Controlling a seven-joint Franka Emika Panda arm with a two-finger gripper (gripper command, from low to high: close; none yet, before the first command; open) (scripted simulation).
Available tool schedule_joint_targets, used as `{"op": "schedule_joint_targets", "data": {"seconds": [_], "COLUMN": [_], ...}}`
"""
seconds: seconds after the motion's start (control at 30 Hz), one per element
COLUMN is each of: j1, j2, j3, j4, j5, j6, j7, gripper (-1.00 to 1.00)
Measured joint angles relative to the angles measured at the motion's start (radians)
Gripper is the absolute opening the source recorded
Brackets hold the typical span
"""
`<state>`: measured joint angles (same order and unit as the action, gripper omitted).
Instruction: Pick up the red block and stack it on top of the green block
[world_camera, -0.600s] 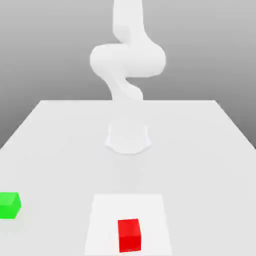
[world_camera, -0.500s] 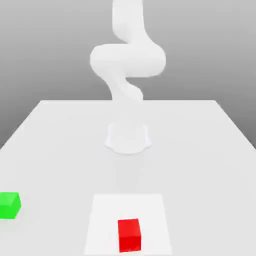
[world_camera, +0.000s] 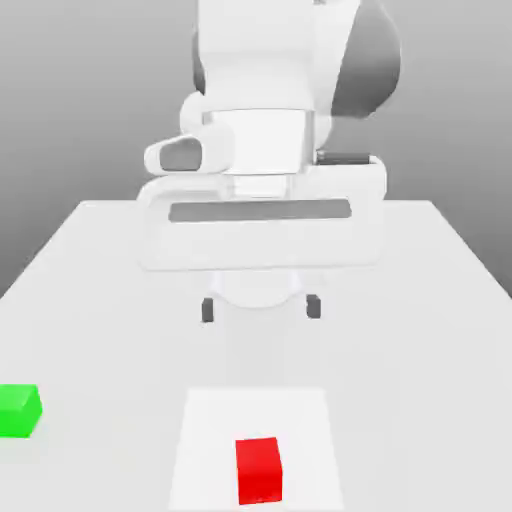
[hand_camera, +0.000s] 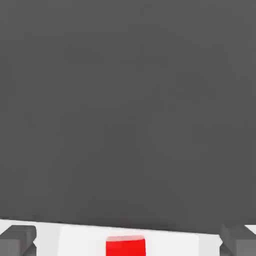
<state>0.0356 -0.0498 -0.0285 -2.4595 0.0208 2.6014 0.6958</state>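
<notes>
Two fingertips (world_camera: 208, 310) of my gripper (world_camera: 260, 309) stand wide apart, holding nothing, with the red block (world_camera: 259, 470) on the table (world_camera: 420, 330) nearer the camera, centred between them. It looks plain, solid red and boxy, resting on a lighter square patch (world_camera: 200, 440), well apart from the green block (world_camera: 18, 410).

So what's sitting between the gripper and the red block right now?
Nothing. In the exterior view only bare table separates the open gripper from the red block; the green block sits off to that view's left.

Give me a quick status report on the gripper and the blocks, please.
Gripper open, empty, above the table. Red block on its white mat, untouched. Green block apart at exterior view's left. Nothing between.
</notes>
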Motion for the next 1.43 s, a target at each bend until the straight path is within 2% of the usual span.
{"op": "schedule_joint_targets", "data": {"seconds": [0.2, 0.37, 0.4, 0.63, 0.8, 1.13, 1.2, 1.3, 1.33, 1.43], "j1": [0.000, -0.008, -0.007, -0.008, -0.008, -0.265, -0.330, -0.409, -0.422, -0.422], "j2": [0.217, 0.398, 0.418, 0.415, 0.259, 0.193, 0.226, 0.337, 0.360, 0.360], "j3": [0.000, 0.010, 0.009, 0.010, 0.001, -0.275, -0.324, -0.305, -0.294, -0.294], "j4": [-0.043, -0.025, -0.022, -0.023, -0.046, -0.023, -0.003, 0.022, 0.025, 0.025], "j5": [-0.006, 0.000, 0.003, 0.001, -0.007, 0.059, 0.103, 0.202, 0.220, 0.220], "j6": [0.091, 0.232, 0.248, 0.246, 0.114, 0.015, 0.023, 0.099, 0.118, 0.118], "j7": [-0.020, -0.029, -0.031, -0.029, -0.021, 0.076, 0.077, 0.028, 0.016, 0.016], "gripper": [0.00, 0.00, -1.00, -1.00, -1.00, -1.00, -1.00, -1.00, 1.00, 1.00]}}
